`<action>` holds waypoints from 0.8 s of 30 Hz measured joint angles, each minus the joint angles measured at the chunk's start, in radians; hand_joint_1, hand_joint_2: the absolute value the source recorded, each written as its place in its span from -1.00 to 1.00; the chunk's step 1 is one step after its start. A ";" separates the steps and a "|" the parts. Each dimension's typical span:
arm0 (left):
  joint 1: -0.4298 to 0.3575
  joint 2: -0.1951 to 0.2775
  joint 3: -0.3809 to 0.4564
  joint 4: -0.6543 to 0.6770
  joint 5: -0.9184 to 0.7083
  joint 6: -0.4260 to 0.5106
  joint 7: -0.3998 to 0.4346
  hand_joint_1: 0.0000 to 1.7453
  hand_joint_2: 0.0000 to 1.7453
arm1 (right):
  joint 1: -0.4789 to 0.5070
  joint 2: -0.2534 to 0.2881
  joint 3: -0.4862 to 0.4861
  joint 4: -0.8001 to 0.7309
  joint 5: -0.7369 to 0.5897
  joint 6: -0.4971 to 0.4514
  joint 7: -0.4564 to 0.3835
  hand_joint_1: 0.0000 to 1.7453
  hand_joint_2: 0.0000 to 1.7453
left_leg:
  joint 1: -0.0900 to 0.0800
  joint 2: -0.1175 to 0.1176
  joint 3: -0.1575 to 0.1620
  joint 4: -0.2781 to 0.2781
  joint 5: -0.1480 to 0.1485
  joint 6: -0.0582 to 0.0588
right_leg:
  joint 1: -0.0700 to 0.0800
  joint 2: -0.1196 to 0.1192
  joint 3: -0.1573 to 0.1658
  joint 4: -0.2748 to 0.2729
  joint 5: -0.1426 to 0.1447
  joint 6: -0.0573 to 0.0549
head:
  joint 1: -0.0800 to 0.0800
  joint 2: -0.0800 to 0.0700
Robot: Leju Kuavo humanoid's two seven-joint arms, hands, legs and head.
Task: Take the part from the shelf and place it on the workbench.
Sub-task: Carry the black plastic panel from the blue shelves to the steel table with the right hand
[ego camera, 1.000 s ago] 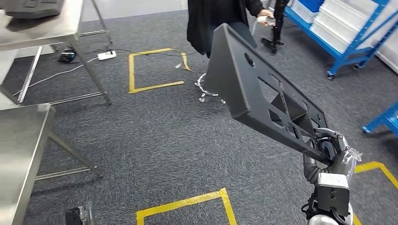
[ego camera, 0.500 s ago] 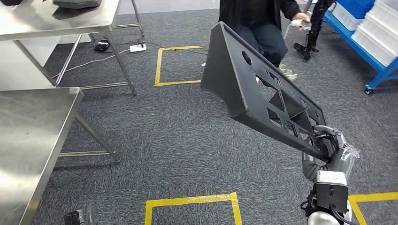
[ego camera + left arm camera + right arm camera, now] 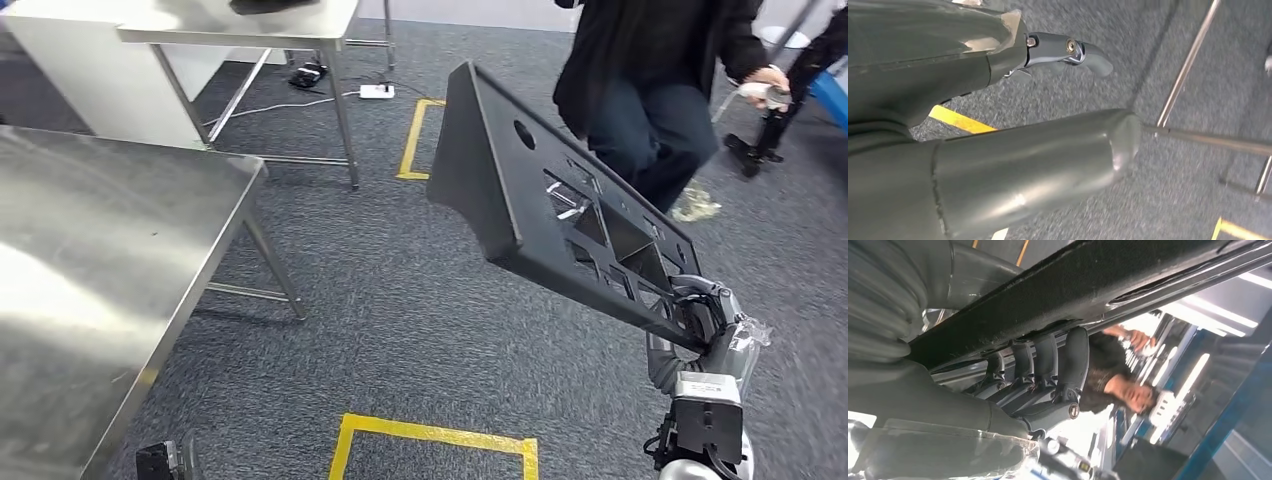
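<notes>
We see a bare steel table [image 3: 90,260] at our left on grey carpet floor [image 3: 400,320], which carries yellow tape squares [image 3: 430,435] and a white power strip [image 3: 377,91].

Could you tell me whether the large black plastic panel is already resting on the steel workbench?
No, the large black plastic panel is held in the air by the right hand, beside the steel workbench.

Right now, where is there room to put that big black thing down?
The near steel table looks bare up to its corner. The far table already holds something dark. The right hand grips the black part; a person stands behind.
</notes>
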State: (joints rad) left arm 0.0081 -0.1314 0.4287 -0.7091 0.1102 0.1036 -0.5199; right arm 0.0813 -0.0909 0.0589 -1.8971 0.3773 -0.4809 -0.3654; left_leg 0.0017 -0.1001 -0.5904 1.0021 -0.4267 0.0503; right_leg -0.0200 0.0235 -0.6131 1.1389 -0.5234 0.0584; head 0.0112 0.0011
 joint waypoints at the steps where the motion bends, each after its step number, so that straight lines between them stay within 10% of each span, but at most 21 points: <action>1: 0.000 0.000 0.002 -0.001 0.000 -0.002 0.001 -1.00 -1.00 | -0.001 0.000 0.000 0.000 0.000 0.000 0.000 1.00 1.00 | 0.000 -0.014 -0.003 0.005 -0.002 -0.005 | -0.003 0.015 0.029 -0.061 0.024 0.003 | 0.000 0.000; 5: 0.006 0.000 0.014 -0.006 -0.001 -0.006 0.003 -1.00 -1.00 | -0.004 -0.001 0.000 0.000 -0.001 0.000 0.000 1.00 1.00 | 0.001 -0.051 -0.018 0.011 0.000 -0.028 | -0.002 0.010 0.054 -0.113 0.044 -0.021 | -0.001 0.000; 10: 0.008 -0.002 0.024 -0.011 -0.003 -0.013 0.004 -1.00 -1.00 | -0.010 -0.001 0.000 0.000 -0.003 0.000 -0.001 1.00 1.00 | -0.001 0.082 -0.113 0.205 -0.109 -0.044 | 0.001 -0.047 0.056 -0.117 0.045 -0.052 | -0.012 0.000; 12: 0.009 -0.003 0.025 -0.012 -0.003 -0.015 0.006 -1.00 -1.00 | -0.010 -0.001 0.000 0.000 -0.004 0.000 -0.001 1.00 1.00 | 0.001 0.096 -0.160 0.297 -0.137 -0.045 | 0.006 -0.075 0.055 -0.117 0.043 -0.056 | -0.012 0.000; 18: 0.006 -0.002 0.039 -0.020 0.001 -0.026 0.014 -1.00 -1.00 | -0.014 -0.001 0.000 0.000 -0.006 0.000 -0.003 1.00 1.00 | -0.020 0.180 -0.014 0.030 -0.022 -0.016 | 0.021 -0.147 0.063 -0.116 0.033 -0.051 | -0.011 0.000; 21: 0.009 -0.001 0.044 -0.022 0.001 -0.032 0.015 -1.00 -1.00 | -0.017 0.000 0.001 0.001 -0.007 0.000 -0.003 1.00 1.00 | -0.024 0.148 -0.010 0.016 -0.018 -0.005 | 0.021 -0.174 0.069 -0.114 0.025 -0.039 | -0.012 0.000; 24: 0.008 -0.002 0.048 -0.021 0.000 -0.037 0.015 -1.00 -1.00 | -0.020 -0.001 0.000 0.003 -0.009 -0.001 -0.007 1.00 1.00 | -0.012 0.110 0.002 -0.002 -0.006 0.009 | 0.018 -0.092 0.023 -0.014 -0.024 -0.038 | -0.008 0.000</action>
State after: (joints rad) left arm 0.0158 -0.1335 0.4763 -0.7303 0.1103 0.0666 -0.5052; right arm 0.0618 -0.0922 0.0587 -1.8942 0.3685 -0.4818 -0.3724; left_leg -0.0102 0.0094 -0.5887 1.0003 -0.4326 0.0592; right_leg -0.0023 -0.0689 -0.5902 1.1253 -0.5476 0.0205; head 0.0034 0.0011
